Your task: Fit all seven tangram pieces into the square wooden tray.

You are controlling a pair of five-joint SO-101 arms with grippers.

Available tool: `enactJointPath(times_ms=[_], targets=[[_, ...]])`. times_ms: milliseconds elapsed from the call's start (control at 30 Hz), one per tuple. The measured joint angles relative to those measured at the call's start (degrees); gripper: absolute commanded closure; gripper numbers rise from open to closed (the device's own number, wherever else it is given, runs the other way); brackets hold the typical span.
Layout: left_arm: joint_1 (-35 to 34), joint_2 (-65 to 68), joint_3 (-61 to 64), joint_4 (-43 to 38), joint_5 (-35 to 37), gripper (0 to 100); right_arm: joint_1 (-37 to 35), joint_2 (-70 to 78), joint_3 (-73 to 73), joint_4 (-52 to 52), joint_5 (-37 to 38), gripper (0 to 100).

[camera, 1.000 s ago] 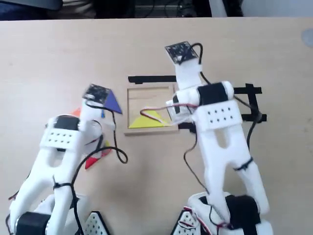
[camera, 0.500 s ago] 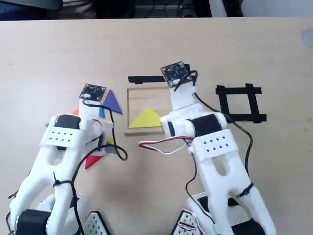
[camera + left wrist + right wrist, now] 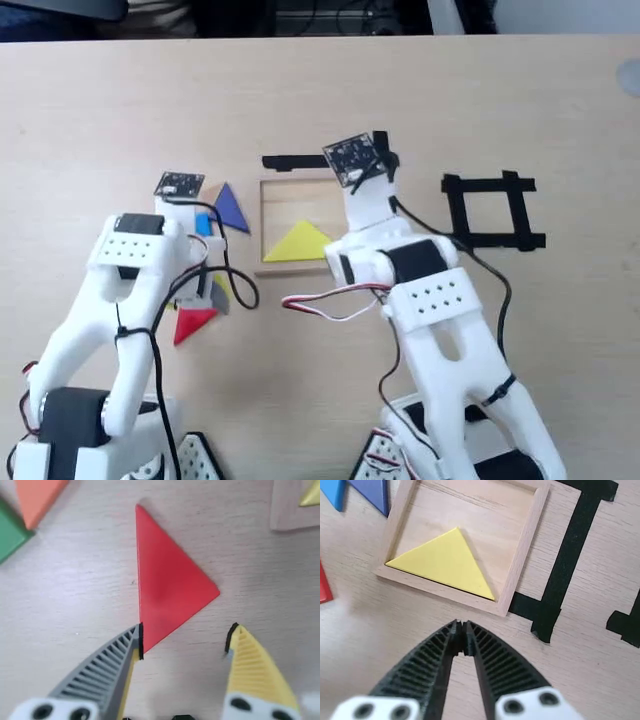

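Barely begun: only yellow triangle (image 3: 298, 243) seated in tray (image 3: 262, 225). Left of tray, loose: red triangle (image 3: 167, 592), blue piece (image 3: 230, 208), orange piece (image 3: 37, 497), green piece (image 3: 9, 537). Left gripper (image 3: 185, 632) spread wide, straddling red triangle's corner. Right gripper (image 3: 461, 627) pinched together, empty, just outside tray's rim.

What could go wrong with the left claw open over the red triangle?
1. Only a narrow corner of the red triangle lies between the fingers of the left claw. Closing there might squeeze the piece out sideways.
2. The right claw, shut, hangs just outside the tray near the yellow triangle. The arms might bump if the red piece is carried over.
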Motion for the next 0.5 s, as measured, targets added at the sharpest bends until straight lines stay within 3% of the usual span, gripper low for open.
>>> enactJointPath(times_ms=[200,367,500], targets=[[-0.18,1.23,-0.35,-1.41,0.0,60,0.0,0.0,0.0,-0.09,0.0,98.4],[-2.02,7.47,-4.04,1.23,0.09,60,0.0,0.0,0.0,-0.09,0.0,98.4],[-3.52,13.45,-8.35,2.73,0.09,67,0.0,0.0,0.0,-0.09,0.0,98.4]])
